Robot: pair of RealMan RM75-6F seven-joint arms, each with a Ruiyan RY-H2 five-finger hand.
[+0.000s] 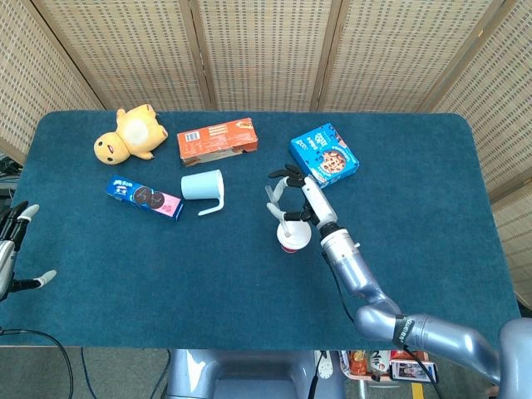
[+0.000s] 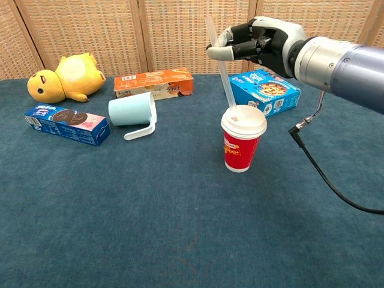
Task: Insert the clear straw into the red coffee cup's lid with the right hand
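Observation:
A red coffee cup (image 2: pixel 242 150) with a white lid (image 2: pixel 243 122) stands upright on the blue table; it also shows mid-table in the head view as the cup (image 1: pixel 290 239). A clear straw (image 2: pixel 222 75) leans up and to the left, its lower end at the lid's top. My right hand (image 2: pixel 255 43) pinches the straw near its upper part, above and slightly behind the cup; from above, the right hand (image 1: pixel 293 193) sits just behind the cup. My left hand (image 1: pixel 12 249) hovers over the table's far left edge, fingers spread, holding nothing.
A light blue mug (image 2: pixel 133 111) lies on its side left of the cup. Behind are an orange box (image 2: pixel 153 83), a blue cookie box (image 2: pixel 262 90), a yellow plush toy (image 2: pixel 63 77) and a blue biscuit pack (image 2: pixel 66 125). A black cable (image 2: pixel 324 168) hangs from my right arm.

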